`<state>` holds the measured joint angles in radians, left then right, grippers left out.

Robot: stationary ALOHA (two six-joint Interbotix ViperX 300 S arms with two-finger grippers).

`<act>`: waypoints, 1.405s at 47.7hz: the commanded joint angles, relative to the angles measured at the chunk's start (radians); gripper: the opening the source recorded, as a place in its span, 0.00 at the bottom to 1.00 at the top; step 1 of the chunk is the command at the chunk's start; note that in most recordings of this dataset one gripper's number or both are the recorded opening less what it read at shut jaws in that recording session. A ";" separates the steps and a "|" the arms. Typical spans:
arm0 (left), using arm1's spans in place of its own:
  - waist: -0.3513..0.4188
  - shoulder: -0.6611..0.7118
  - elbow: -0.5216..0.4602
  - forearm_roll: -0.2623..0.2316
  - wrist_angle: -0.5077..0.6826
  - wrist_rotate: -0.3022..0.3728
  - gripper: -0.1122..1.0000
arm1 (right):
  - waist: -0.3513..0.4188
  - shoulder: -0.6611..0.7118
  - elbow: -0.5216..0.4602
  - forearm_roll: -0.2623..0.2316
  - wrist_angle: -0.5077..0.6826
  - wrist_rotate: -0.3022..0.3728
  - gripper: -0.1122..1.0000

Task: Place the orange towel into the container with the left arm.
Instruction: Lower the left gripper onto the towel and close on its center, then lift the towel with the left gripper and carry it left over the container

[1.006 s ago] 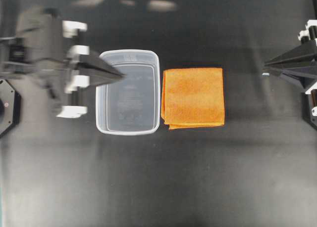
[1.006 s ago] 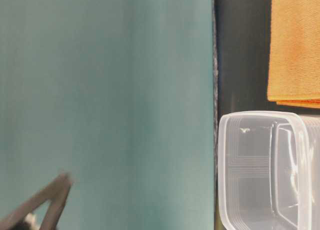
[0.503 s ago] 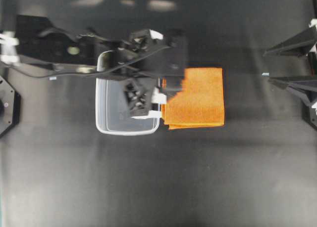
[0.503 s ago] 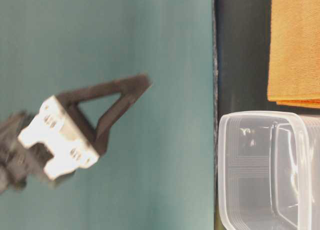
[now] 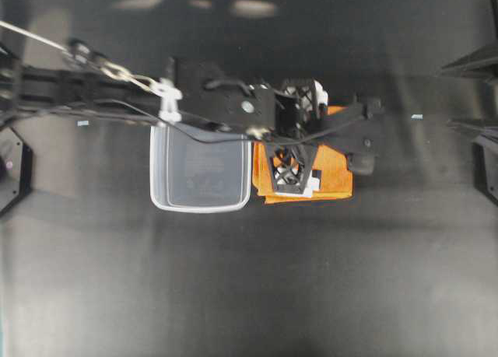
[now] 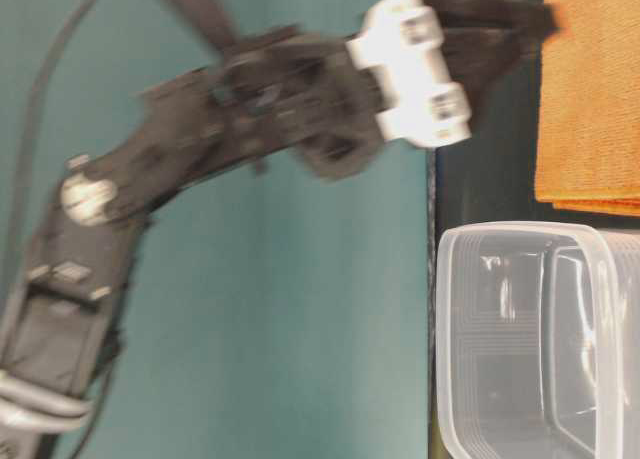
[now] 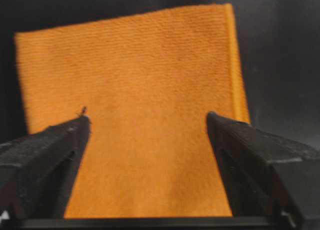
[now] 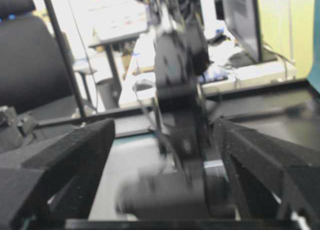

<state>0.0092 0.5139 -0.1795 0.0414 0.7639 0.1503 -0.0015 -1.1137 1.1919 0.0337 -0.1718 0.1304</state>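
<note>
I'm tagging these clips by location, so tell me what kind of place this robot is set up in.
Probably a robotics lab or office workspace. The arms work over a plain black table, and behind them the right wrist view shows an office chair, a monitor and cluttered desks.

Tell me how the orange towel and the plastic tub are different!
The orange towel is bright orange and you cannot see through it; the tub is clear plastic, so the dark table shows through. The towel is a flat folded cloth; the tub has raised walls and a thick rim. The left gripper hangs open over the towel, while nothing is in the tub. Both sit side by side on the black table.
</note>
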 commanded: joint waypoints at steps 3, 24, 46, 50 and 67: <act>0.008 0.055 -0.015 0.003 0.000 -0.003 0.91 | 0.003 0.000 -0.005 0.003 -0.003 0.000 0.79; 0.031 0.104 -0.011 0.003 -0.009 -0.003 0.90 | 0.005 -0.002 0.006 0.003 -0.003 0.000 0.79; 0.000 0.071 -0.020 0.005 -0.008 -0.003 0.16 | 0.003 -0.002 0.006 0.003 -0.003 0.000 0.79; 0.005 0.040 -0.023 0.005 0.000 -0.003 0.16 | 0.003 -0.002 0.008 0.003 -0.003 0.000 0.79; 0.006 -0.222 -0.115 0.003 0.184 -0.003 0.16 | 0.003 -0.002 0.014 0.003 -0.003 0.000 0.79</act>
<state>0.0184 0.3973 -0.2531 0.0414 0.8882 0.1503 0.0000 -1.1213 1.2134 0.0353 -0.1703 0.1304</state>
